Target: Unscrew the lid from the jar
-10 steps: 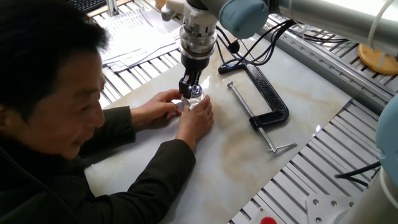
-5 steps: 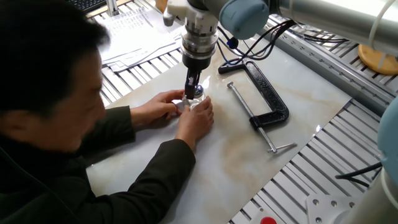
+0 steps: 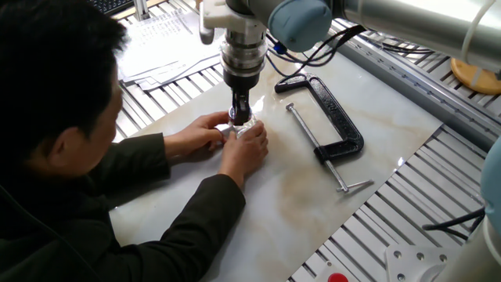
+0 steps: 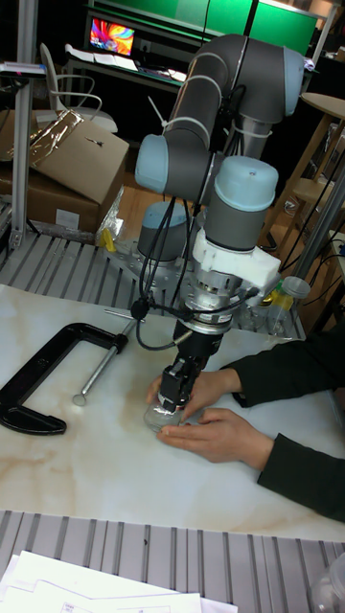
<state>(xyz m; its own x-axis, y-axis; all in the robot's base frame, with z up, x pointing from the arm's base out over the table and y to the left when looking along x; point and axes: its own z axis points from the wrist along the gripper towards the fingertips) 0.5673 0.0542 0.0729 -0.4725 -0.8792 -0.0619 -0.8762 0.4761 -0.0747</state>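
The gripper [image 4: 173, 397] is pointing straight down, fingers seemingly clamping the lid [image 3: 243, 121] directly atop the hand-steadied jar [image 4: 160, 416].

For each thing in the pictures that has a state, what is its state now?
gripper: shut on the lid, pointing straight down.
lid: on the jar, mostly hidden by the fingers.
jar: upright on the table, held by the person's hands.
clamp: lying flat, clamping nothing.

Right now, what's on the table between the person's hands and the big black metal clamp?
Nothing: in the fixed view, only bare marble tabletop lies between the person's hands and the black C-clamp.
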